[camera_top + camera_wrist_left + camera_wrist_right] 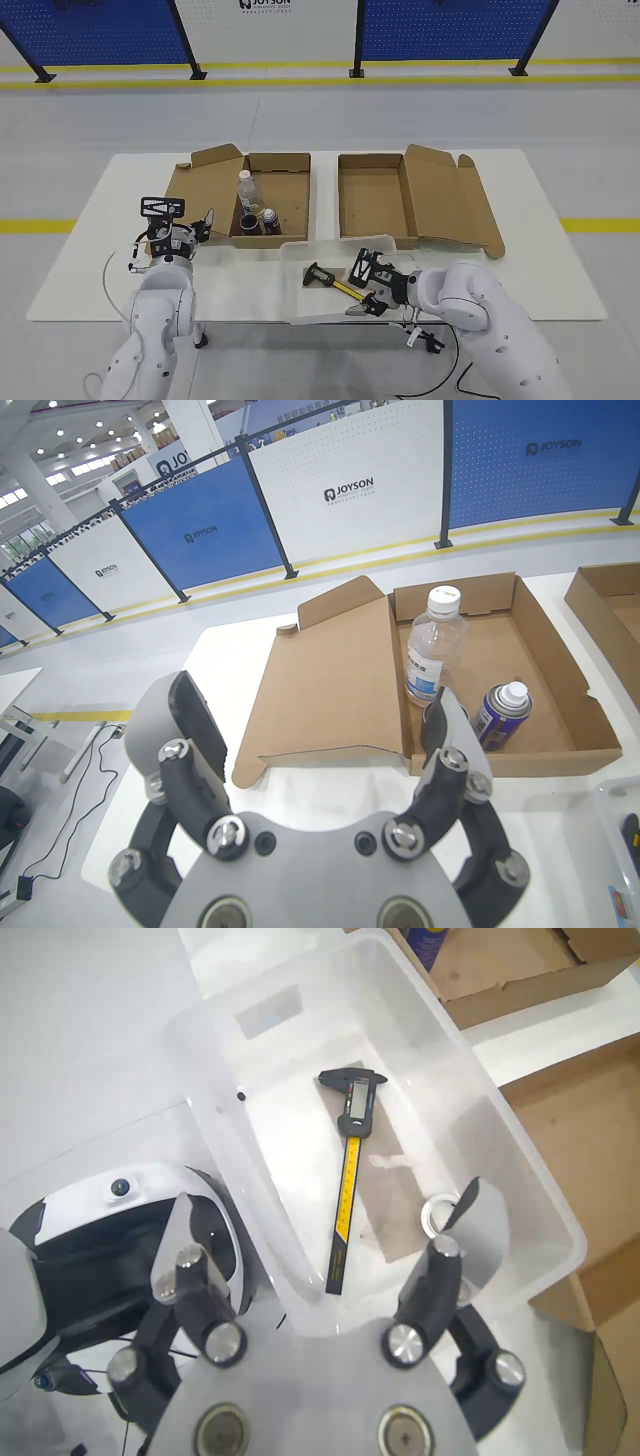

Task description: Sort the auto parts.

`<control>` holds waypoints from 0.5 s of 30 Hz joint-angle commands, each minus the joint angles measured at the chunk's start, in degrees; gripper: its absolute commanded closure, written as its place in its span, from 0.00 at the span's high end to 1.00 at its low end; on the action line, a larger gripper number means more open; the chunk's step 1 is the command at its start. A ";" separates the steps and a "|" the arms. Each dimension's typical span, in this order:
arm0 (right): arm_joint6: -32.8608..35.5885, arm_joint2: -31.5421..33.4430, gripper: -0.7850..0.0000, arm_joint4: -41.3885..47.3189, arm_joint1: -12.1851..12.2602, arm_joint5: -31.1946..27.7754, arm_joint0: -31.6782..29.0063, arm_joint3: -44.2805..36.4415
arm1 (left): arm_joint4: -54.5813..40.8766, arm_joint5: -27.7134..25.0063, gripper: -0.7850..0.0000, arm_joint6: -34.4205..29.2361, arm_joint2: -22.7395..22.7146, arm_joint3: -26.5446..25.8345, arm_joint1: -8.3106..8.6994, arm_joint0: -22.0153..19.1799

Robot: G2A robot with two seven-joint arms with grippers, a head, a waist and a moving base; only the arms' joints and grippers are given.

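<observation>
1. Right gripper (327, 1193): fingers spread wide, holding nothing. It sits over the near end of a clear plastic bin (440, 1028) at the table's front edge.
2. A caliper (350, 1163) lies flat on the bin floor. In the right wrist view it runs lengthwise between the two fingers, touching neither.
3. One finger (480, 1218) stands inside the bin and the other is outside the bin's long wall.
4. A metal ring (426, 1218) lies on the bin floor just beside the inside finger, partly hidden by it. Cannot tell whether they touch.
5. Left gripper (315, 695): fingers spread, holding nothing. It is above the white table (90, 260), near the front corner of the left cardboard box (550, 635).
6. This box holds a clear bottle (432, 650) standing upright, a purple spray can (500, 715) and a dark round can (248, 222), all grouped at its front.
7. The right cardboard box (372, 195) sits beside it, behind the bin.
</observation>
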 commanded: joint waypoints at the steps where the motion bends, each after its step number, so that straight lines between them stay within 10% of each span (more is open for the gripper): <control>1: 0.03 0.01 1.00 0.05 0.00 0.00 -0.01 0.00 | 0.00 0.00 1.00 0.00 0.00 0.00 0.00 0.00; 15: -1.94 -0.61 1.00 -1.91 0.06 -0.12 0.25 -0.62 | 0.00 0.00 1.00 0.00 0.00 0.00 0.00 0.00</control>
